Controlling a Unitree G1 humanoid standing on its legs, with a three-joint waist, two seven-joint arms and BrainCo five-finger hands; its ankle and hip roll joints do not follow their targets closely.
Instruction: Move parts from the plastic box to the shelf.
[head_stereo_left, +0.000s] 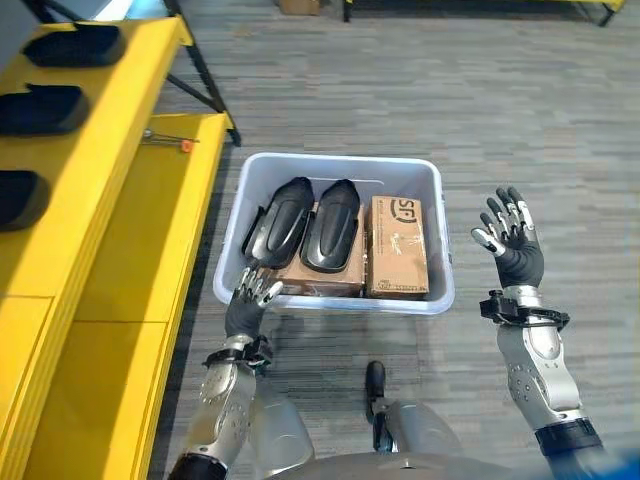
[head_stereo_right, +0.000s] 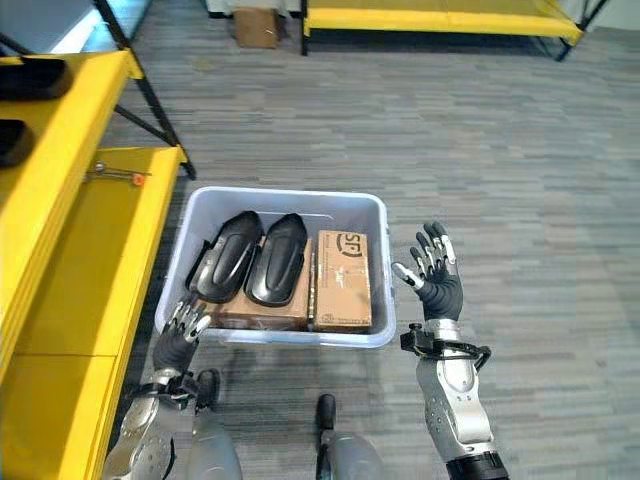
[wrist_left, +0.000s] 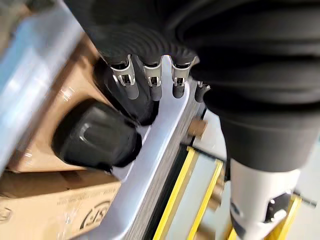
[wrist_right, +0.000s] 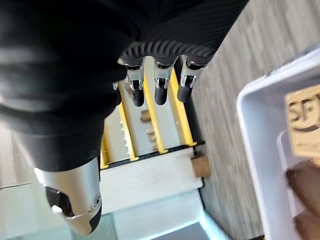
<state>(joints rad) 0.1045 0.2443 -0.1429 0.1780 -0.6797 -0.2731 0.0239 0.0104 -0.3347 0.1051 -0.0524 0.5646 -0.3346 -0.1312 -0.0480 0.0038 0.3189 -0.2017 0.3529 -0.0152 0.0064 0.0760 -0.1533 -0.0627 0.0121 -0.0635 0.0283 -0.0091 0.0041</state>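
A pale plastic box (head_stereo_left: 340, 160) stands on the floor. Inside, two black moulded parts (head_stereo_left: 280, 222) (head_stereo_left: 333, 225) lie side by side on a flat cardboard pack (head_stereo_left: 320, 275). A second cardboard pack (head_stereo_left: 397, 245) lies to their right. My left hand (head_stereo_left: 252, 290) is at the box's near left corner, its relaxed fingers (wrist_left: 152, 85) over the rim (wrist_left: 150, 150) and holding nothing. A black part (wrist_left: 95, 140) lies just past them. My right hand (head_stereo_left: 510, 240) is raised to the right of the box, fingers spread and empty. The yellow shelf (head_stereo_left: 150, 250) stands on the left.
Three black parts (head_stereo_left: 70, 45) (head_stereo_left: 40, 110) (head_stereo_left: 15, 200) sit on the shelf's upper tier. A thin orange-tipped tool (head_stereo_left: 170, 140) lies on the lower tier by a black slanted leg (head_stereo_left: 205, 70). Another yellow rack (head_stereo_right: 440, 20) and a carton (head_stereo_right: 257, 27) stand at the back.
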